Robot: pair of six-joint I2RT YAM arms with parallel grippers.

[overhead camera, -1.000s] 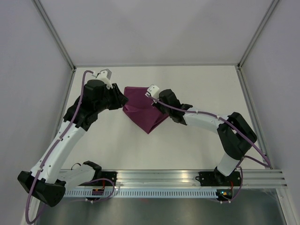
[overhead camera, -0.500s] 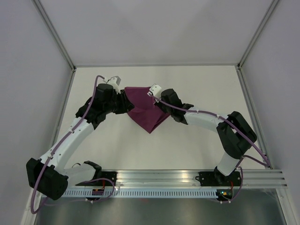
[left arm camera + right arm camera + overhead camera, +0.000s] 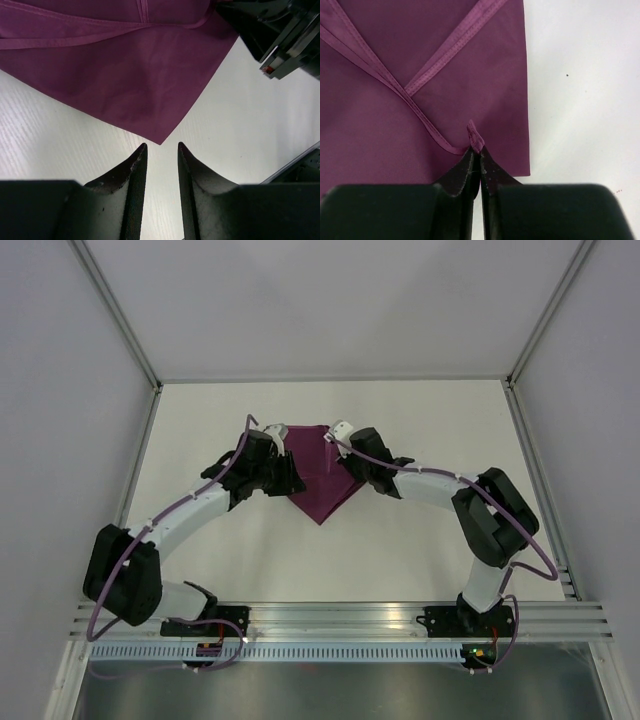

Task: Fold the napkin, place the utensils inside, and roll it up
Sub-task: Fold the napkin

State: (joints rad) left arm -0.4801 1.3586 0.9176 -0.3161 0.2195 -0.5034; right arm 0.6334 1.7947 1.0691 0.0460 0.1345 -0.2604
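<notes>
The magenta-purple napkin (image 3: pixel 322 480) lies folded on the white table, with one corner pointing toward the arms. My left gripper (image 3: pixel 288 480) is at its left edge. In the left wrist view the left gripper (image 3: pixel 161 146) is open and empty, and the napkin (image 3: pixel 125 65) has its corner tip just ahead of the fingertips. My right gripper (image 3: pixel 350 465) is at the napkin's right side. In the right wrist view the right gripper (image 3: pixel 479 152) is shut on a hemmed corner of the napkin (image 3: pixel 420 110), pinching a small fold of the hem. No utensils are in view.
The right arm's wrist (image 3: pixel 280 40) shows black at the upper right of the left wrist view, close to the napkin. Grey enclosure walls (image 3: pixel 80 390) stand on three sides. A metal rail (image 3: pixel 400 620) runs along the near edge.
My left arm has swung right and nearer, from the napkin's far left corner to its left edge. My right gripper has shifted slightly right with the cloth. The napkin looks narrower.
</notes>
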